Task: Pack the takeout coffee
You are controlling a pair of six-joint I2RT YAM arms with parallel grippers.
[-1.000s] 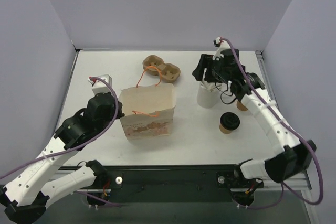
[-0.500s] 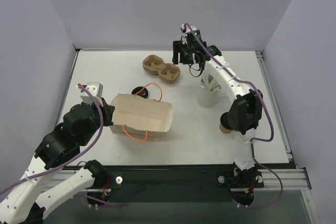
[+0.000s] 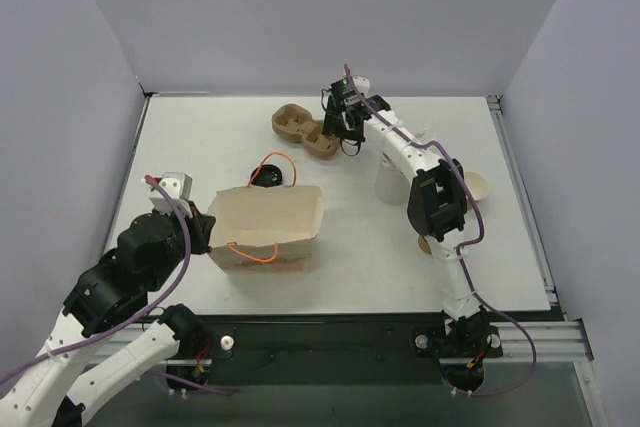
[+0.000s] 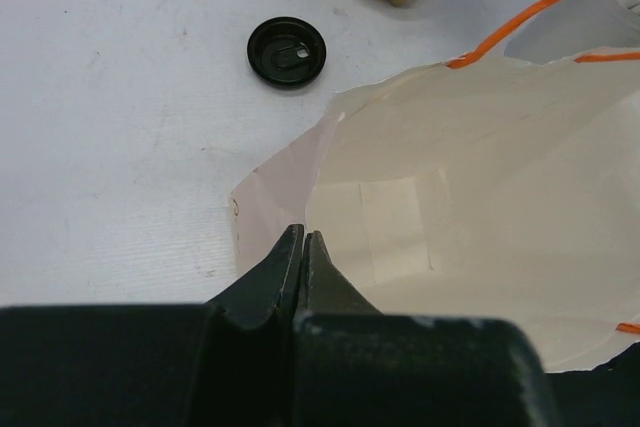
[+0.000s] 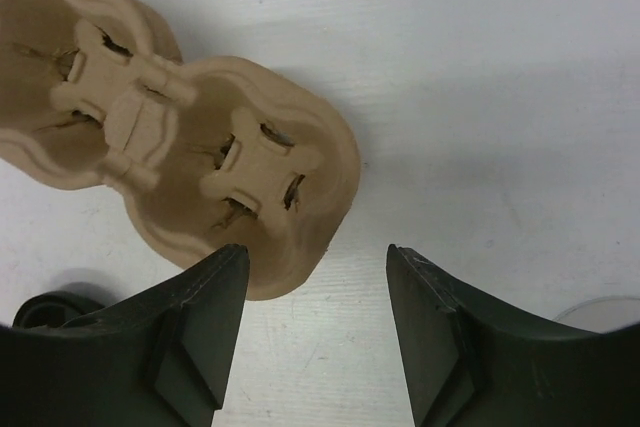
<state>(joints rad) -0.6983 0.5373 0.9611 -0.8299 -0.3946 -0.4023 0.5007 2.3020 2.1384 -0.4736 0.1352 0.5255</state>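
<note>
Probably light, thin-walled and crushable, the takeout coffee (image 3: 478, 185) wants a gentle hold across its body: a short kraft-brown paper cup (half hidden from above). It sits on the tabletop (image 3: 200, 137) well nearer the front edge than the right jaws, which are released at the cup carrier (image 5: 180, 127) edge; the left jaws clench the paper bag (image 4: 450, 227) rim.

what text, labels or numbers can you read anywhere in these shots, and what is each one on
No text is legible in any view.
paper bag: faint marks low on its front in the top view, too blurred to read.
black lid: moulded marks only, no letters I can make out.
cup carrier: plain, no print.
</note>
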